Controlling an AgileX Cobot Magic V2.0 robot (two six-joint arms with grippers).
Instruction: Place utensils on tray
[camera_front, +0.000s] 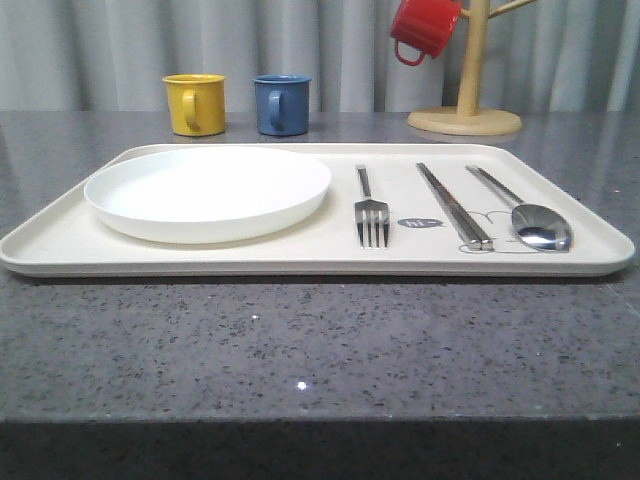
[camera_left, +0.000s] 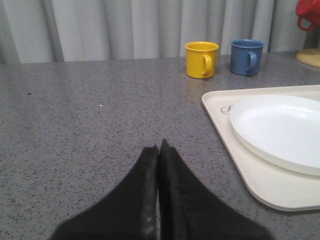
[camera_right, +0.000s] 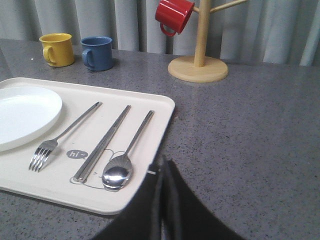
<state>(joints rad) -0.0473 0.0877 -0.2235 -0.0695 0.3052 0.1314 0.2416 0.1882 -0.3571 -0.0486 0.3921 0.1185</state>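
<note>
The cream tray (camera_front: 60, 240) (camera_right: 155, 107) (camera_left: 220, 107) lies across the grey table. On its right half lie a silver fork (camera_front: 370, 212) (camera_right: 65, 132), a pair of chopsticks (camera_front: 452, 204) (camera_right: 102, 144) and a spoon (camera_front: 535, 222) (camera_right: 122, 162), side by side. My left gripper (camera_left: 160, 146) is shut and empty, hovering over bare table to the left of the tray. My right gripper (camera_right: 164, 161) is shut and empty, by the tray's right edge close to the spoon's bowl.
A round white plate (camera_front: 207, 190) (camera_left: 280, 130) sits on the tray's left half. A yellow mug (camera_front: 194, 103) and a blue mug (camera_front: 281, 104) stand behind the tray. A wooden mug tree (camera_front: 468, 90) with a red mug (camera_front: 424, 27) stands at the back right.
</note>
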